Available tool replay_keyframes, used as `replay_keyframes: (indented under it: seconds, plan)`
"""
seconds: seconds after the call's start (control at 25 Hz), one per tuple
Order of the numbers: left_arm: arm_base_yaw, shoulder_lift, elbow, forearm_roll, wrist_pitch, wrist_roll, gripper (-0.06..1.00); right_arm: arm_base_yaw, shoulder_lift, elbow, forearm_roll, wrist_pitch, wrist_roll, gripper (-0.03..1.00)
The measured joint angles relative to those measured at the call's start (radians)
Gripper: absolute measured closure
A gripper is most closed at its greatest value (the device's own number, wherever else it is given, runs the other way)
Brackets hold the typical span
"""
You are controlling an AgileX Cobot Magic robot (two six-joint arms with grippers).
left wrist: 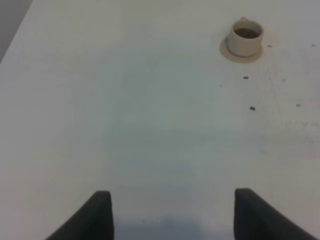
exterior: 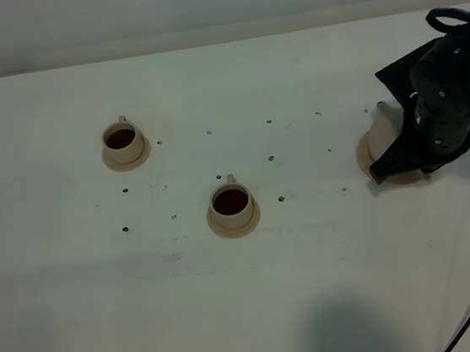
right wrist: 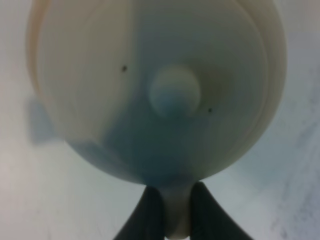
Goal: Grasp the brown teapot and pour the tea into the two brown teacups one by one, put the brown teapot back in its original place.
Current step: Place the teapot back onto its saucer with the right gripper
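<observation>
Now, the pale beige round ceramic teapot (right wrist: 155, 90) with its knobbed lid fills the right wrist view, and the right end effector (right wrist: 170, 212) is pinched tight on the loop handle, dark fingers (right wrist: 147, 215) pressed against either side of it. That grip by the handle looks chosen so the spout can tip freely. From the high camera the pot (exterior: 380, 131) sits at the far right of the white surface (exterior: 317, 302), on or just above the flat tan saucer disc (exterior: 366, 161) that marks its home spot; whether it touches the disc, I cannot tell, the black arm hides most of it.

Out to the left, the two small beige cylindrical cups stand on their saucers, well apart from the pot: the nearer one (exterior: 231, 204) towards the middle, the farther one (exterior: 122, 142) beyond it. Both show dark insides, which could be tea, so my guess is pouring may be finished.

Over on the other side, the left end effector (left wrist: 172, 215) hangs wide, holding nothing, parked clear above bare surface.
</observation>
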Motion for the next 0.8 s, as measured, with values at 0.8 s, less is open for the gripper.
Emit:
replay_keyframes:
  seconds: [0.8]
  plan:
    - [0.000, 0.000, 0.000, 0.000, 0.000, 0.000, 0.42, -0.019, 0.030, 0.000, 0.003, -0.037, -0.002, 0.84]
